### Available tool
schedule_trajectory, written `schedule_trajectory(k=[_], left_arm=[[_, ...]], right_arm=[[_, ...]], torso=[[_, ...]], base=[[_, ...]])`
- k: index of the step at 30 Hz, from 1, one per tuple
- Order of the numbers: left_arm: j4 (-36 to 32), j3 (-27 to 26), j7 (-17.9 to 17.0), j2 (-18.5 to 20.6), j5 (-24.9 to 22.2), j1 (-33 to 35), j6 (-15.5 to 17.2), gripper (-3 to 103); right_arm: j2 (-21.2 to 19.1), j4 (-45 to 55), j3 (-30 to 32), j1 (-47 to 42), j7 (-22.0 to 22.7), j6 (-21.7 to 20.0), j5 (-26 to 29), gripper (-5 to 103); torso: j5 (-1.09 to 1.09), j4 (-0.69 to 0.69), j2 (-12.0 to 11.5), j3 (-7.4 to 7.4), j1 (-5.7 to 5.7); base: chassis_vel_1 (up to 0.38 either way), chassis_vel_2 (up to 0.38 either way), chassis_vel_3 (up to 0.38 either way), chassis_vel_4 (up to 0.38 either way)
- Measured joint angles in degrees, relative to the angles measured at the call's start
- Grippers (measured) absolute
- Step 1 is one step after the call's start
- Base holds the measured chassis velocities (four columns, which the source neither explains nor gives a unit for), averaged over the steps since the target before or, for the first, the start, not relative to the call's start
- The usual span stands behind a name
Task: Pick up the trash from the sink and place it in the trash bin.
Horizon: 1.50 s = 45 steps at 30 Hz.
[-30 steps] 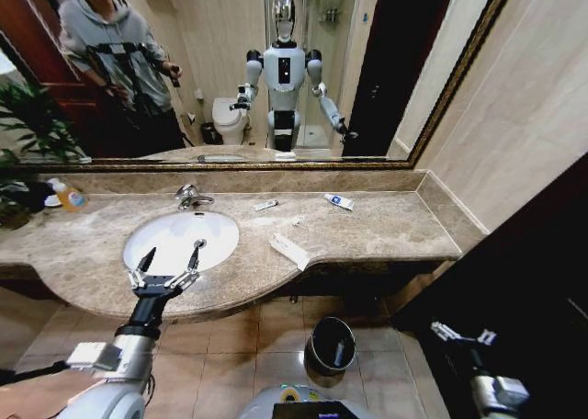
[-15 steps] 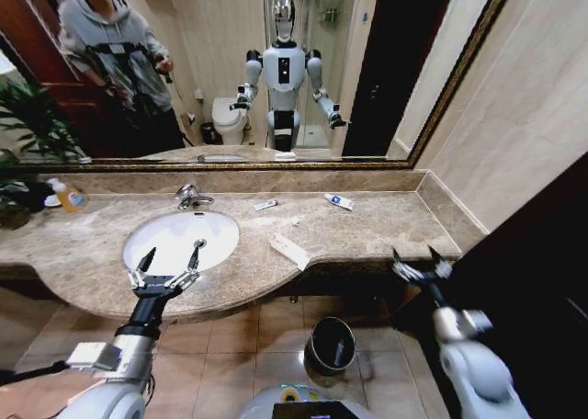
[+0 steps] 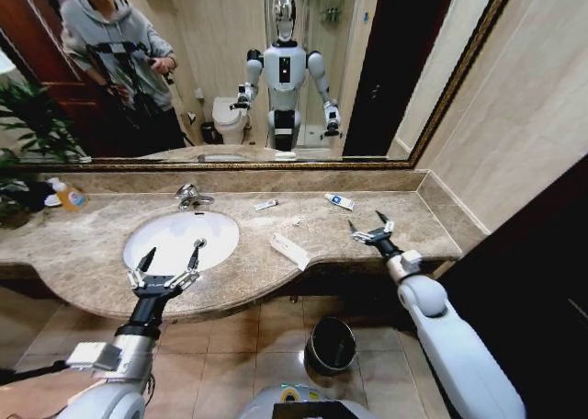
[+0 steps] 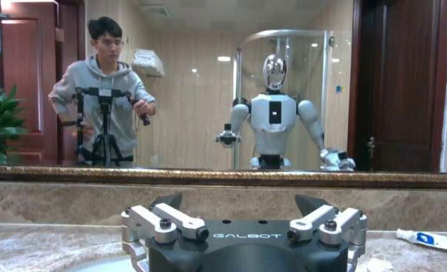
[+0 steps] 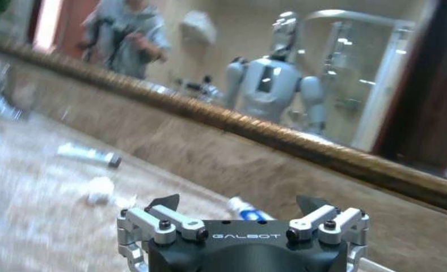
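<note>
Vanity counter, trash not yet collected.

Bin [image 3: 331, 345] stands on the floor at 6 o'clock, below the counter. Left gripper [image 3: 168, 261] is held idle over the sink [image 3: 181, 240] front rim, fingers apart. Right gripper [image 3: 369, 227], fingers spread and empty, is raised over the counter, likely for the tube [image 3: 339, 201] at its 11 o'clock. Flat packet [image 3: 289, 250] lies between sink and right gripper.

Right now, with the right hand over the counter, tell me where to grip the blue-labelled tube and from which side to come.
Grip the blue-labelled tube across its white body, probably best from above. It lies flat and slanted on the marble counter, so turn the open right hand crosswise to its length.
</note>
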Motion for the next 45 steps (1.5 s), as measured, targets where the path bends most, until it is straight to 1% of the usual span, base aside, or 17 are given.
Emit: schedule_trajectory(k=[2,3,5,6,9,10,12,19,22,27,30,36,38,40,41,43,45], left_arm=[[0.00,0.00,0.00,-0.01,0.00,0.00,0.00,100],[0.00,0.00,0.00,-0.01,0.00,0.00,0.00,100],[0.00,0.00,0.00,0.00,0.00,0.00,0.00,100],[0.00,0.00,0.00,0.00,0.00,0.00,0.00,100],[0.00,0.00,-0.01,-0.01,0.00,0.00,0.00,100],[0.00,0.00,-0.01,-0.01,0.00,0.00,0.00,100],[0.00,0.00,0.00,-0.01,0.00,0.00,0.00,100],[0.00,0.00,0.00,0.00,0.00,0.00,0.00,100],[0.00,0.00,-0.01,0.00,0.00,0.00,0.00,100],[0.00,0.00,-0.01,-0.01,0.00,0.00,0.00,100],[0.00,0.00,0.00,-0.01,0.00,0.00,0.00,100],[0.00,0.00,-0.01,0.00,0.00,0.00,0.00,100],[0.00,0.00,-0.01,0.00,0.00,0.00,0.00,100],[0.00,0.00,-0.01,0.00,0.00,0.00,0.00,100],[0.00,0.00,-0.01,0.00,0.00,0.00,0.00,100],[0.00,0.00,-0.01,0.00,0.00,0.00,0.00,100],[0.00,0.00,-0.01,-0.01,0.00,0.00,0.00,100]], right_arm=[[0.39,-4.11,-2.17,3.57,0.25,0.01,-3.48,100],[0.39,-4.11,-2.17,3.57,0.25,0.01,-3.48,100],[0.23,-7.81,-4.01,6.30,0.24,0.10,-7.73,100],[0.23,-7.81,-4.01,6.30,0.24,0.10,-7.73,100],[-0.06,-12.01,-5.90,10.22,0.64,0.87,-14.17,100],[-0.06,-12.01,-5.90,10.22,0.64,0.87,-14.17,100],[0.15,-13.99,-7.03,13.01,1.03,1.01,-16.92,100],[-0.01,-16.87,-9.53,18.76,1.24,0.21,-20.10,100],[-0.69,-18.08,-10.34,20.43,0.33,0.12,-21.55,100],[-4.67,-20.74,-14.61,24.98,-4.06,0.04,-21.58,100],[-5.31,-22.41,-16.00,26.84,-5.07,0.48,-22.41,100],[-4.82,-24.24,-16.16,27.62,-5.14,1.70,-25.09,100],[-4.06,-25.05,-15.57,27.56,-4.55,2.51,-27.01,100],[-2.81,-26.82,-14.28,27.65,-2.45,4.86,-31.67,100],[-2.81,-26.82,-14.28,27.65,-2.45,4.86,-31.67,100],[-2.41,-27.42,-13.54,27.94,-1.60,5.65,-34.42,100],[-2.42,-27.56,-13.47,28.15,-1.42,5.66,-35.05,100]], torso=[[0.00,0.01,0.00,0.00,0.00],[0.00,0.01,0.00,0.00,0.00],[-0.02,0.00,0.00,0.00,0.00],[-0.02,0.00,0.00,0.00,0.00],[-0.02,-0.01,0.00,-0.01,-0.01],[-0.02,-0.01,0.00,-0.01,-0.01],[-0.03,-0.01,0.00,-0.01,-0.01],[-0.03,0.01,0.01,-0.01,-0.01],[-0.02,0.01,0.01,-0.01,-0.01],[-0.03,-0.01,0.01,-0.01,-0.01],[-0.02,0.00,0.01,-0.01,-0.01],[-0.02,0.00,0.01,-0.01,-0.01],[-0.02,0.00,0.01,-0.01,-0.01],[0.00,0.00,0.01,-0.01,-0.01],[0.00,0.00,0.01,-0.01,-0.01],[-0.02,0.00,0.01,-0.01,-0.01],[-0.04,0.00,0.01,-0.01,-0.01]], base=[[0.000,0.000,0.000,0.000],[0.000,0.000,0.000,0.000],[0.000,0.000,0.000,0.000],[0.000,0.000,0.000,0.000],[0.000,0.000,0.000,0.000],[0.000,0.000,0.000,0.000],[0.000,0.000,0.000,0.000],[0.000,0.000,0.000,0.000],[0.000,0.000,0.000,0.000],[0.000,0.000,0.000,0.000],[0.000,0.000,0.000,0.000],[0.000,0.000,0.000,0.000],[0.000,0.000,0.000,0.000],[0.000,0.000,0.000,0.000],[0.000,0.000,0.000,0.000],[0.000,0.000,0.000,0.000],[0.000,0.000,0.000,0.000]])
